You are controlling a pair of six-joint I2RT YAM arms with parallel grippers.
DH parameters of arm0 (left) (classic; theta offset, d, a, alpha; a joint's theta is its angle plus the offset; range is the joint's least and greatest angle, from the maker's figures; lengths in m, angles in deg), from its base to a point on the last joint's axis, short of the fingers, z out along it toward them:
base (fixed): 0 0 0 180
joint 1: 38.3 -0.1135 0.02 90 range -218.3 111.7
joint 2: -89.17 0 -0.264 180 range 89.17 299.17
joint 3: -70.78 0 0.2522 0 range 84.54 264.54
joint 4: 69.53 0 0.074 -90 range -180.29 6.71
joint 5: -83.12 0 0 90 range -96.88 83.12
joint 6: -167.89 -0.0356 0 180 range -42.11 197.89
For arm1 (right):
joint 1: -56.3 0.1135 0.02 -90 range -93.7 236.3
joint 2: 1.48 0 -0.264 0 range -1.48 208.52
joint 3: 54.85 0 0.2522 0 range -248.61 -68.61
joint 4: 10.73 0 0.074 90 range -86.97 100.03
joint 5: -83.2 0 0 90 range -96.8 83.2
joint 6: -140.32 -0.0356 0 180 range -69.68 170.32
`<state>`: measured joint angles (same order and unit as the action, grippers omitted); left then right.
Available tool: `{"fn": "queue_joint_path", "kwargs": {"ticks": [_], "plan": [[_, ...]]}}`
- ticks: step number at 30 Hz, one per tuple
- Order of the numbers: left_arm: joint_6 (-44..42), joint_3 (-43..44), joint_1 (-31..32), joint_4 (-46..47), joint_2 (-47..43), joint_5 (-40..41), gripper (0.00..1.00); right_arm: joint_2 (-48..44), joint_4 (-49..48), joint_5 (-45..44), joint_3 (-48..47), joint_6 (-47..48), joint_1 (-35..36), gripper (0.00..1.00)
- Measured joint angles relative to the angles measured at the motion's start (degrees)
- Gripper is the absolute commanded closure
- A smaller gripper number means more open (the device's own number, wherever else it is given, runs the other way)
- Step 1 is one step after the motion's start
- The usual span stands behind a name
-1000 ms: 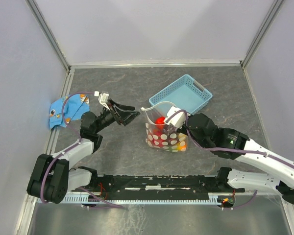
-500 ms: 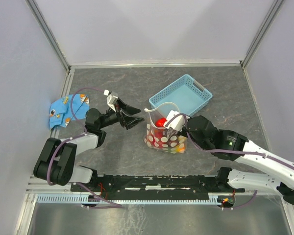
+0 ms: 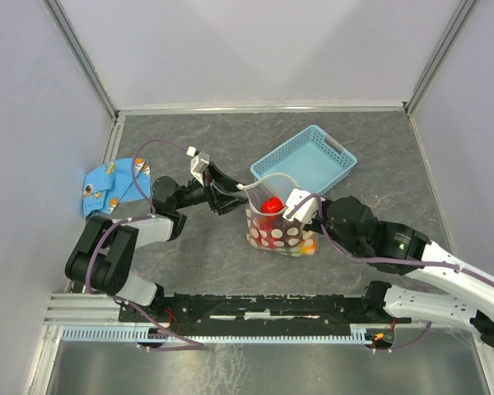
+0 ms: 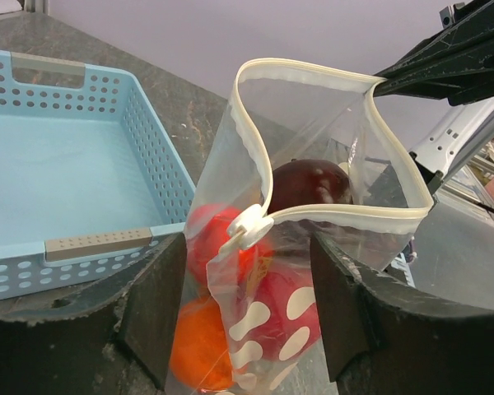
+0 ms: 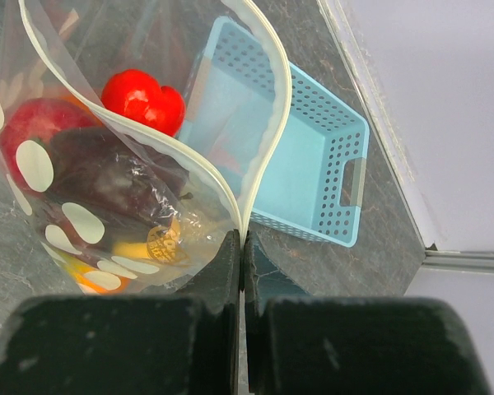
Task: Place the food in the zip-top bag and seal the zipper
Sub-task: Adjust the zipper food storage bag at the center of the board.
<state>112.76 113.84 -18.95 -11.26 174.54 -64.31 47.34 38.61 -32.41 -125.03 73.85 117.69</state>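
Observation:
The zip-top bag [image 3: 278,232] stands upright, clear with white dots, mouth agape. Inside lies the food: a red piece [image 5: 140,97], a dark maroon one [image 4: 309,183] and an orange one [image 4: 199,346]. The whitish zipper [image 4: 346,216] rims the mouth, and a white slider tab [image 4: 249,229] sits at its near end. My left gripper [image 4: 247,313] is open and straddles that end of the bag, just below the tab. My right gripper [image 5: 243,255] is shut on the bag's opposite corner, pinching the zipper [image 5: 276,107] there.
An empty light blue perforated basket [image 3: 309,160] sits just behind the bag, near its rim. A blue patterned cloth [image 3: 111,185] lies at the left wall. Grey walls enclose the dark table on three sides.
My left gripper has travelled right from open table to the bag's near end, its fingers now either side of it and a little narrower. The right gripper has kept its hold.

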Motion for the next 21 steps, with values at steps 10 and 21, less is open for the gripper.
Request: {"fn": "queue_joint_path", "kwargs": {"ticks": [10, 21], "plan": [[0.4, 0.2, 0.7, 4.6, 2.7, -1.4, 0.86, 0.0, -0.5, -1.1, 0.5, 0.4, 0.0, 0.98], [-6.6, -1.2, 0.7, -6.1, -8.5, 3.1, 0.97, -1.8, -1.1, -5.5, 2.5, -2.2, 0.0, 0.97]]}}
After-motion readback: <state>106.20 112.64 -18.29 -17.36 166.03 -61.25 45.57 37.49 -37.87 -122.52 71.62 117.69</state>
